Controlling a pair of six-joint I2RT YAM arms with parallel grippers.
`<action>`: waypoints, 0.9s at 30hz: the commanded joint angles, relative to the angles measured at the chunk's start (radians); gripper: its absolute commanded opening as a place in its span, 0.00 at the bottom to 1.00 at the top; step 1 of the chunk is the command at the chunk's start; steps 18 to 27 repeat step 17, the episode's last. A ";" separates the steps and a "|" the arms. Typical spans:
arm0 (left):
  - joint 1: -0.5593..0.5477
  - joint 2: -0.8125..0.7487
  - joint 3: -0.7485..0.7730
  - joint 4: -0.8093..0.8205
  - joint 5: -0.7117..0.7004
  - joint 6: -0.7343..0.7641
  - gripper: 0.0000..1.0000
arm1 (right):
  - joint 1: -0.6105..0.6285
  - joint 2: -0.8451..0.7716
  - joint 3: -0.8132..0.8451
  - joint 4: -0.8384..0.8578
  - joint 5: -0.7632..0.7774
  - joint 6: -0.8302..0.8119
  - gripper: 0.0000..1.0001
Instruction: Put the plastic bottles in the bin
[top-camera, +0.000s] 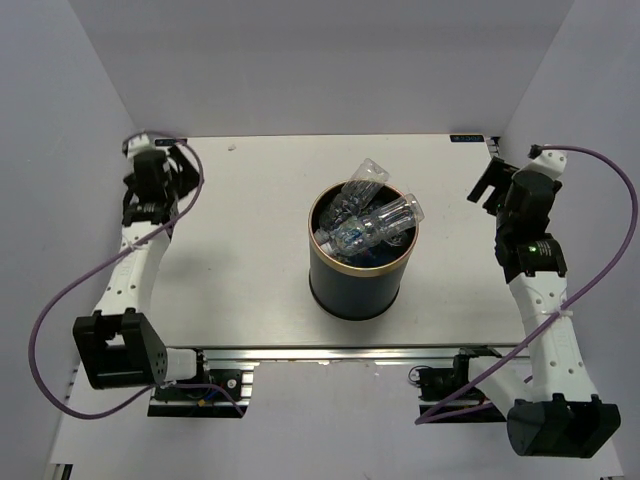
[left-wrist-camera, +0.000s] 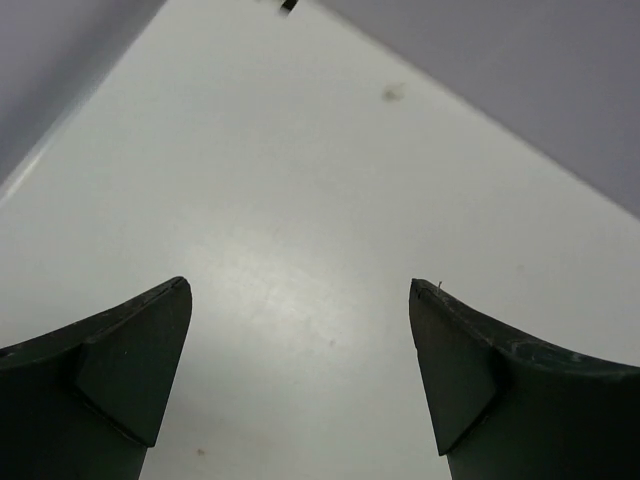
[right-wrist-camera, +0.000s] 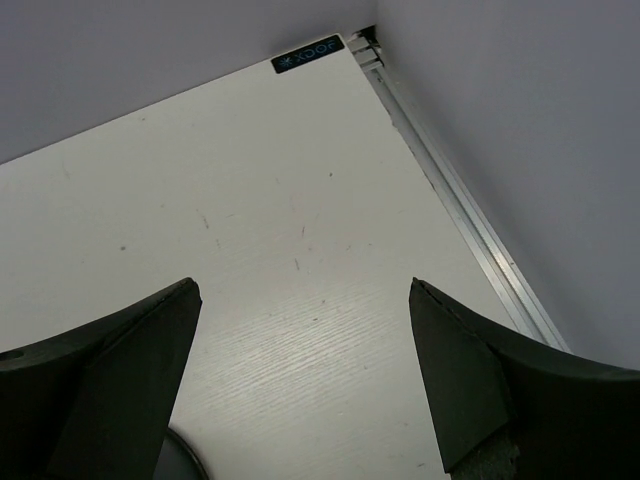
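The dark bin (top-camera: 361, 285) with its tan rim stands in the middle of the table. Several clear crinkly plastic bottles (top-camera: 378, 222) are piled inside it, some with blue labels, and two stick up above the rim toward the back right. My left gripper (top-camera: 172, 162) is at the far left corner, open, and in its wrist view only bare table lies between the fingers (left-wrist-camera: 135, 350). Over the far right corner my right gripper (top-camera: 488, 180) hangs open too, with nothing between its fingers (right-wrist-camera: 470, 370).
White walls close in the table at the back and both sides. An aluminium rail (right-wrist-camera: 455, 195) runs along the right edge, with a small black label (right-wrist-camera: 308, 54) at the far right corner. The arm bases sit at the near edge.
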 joint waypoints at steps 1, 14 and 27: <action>0.040 -0.146 -0.222 0.112 0.040 -0.146 0.98 | -0.084 -0.004 -0.021 0.050 0.014 0.054 0.89; 0.040 -0.341 -0.335 0.037 -0.126 -0.166 0.98 | -0.164 -0.122 -0.268 0.265 -0.092 0.099 0.90; 0.040 -0.361 -0.340 0.044 -0.124 -0.172 0.98 | -0.164 -0.126 -0.265 0.262 -0.106 0.102 0.89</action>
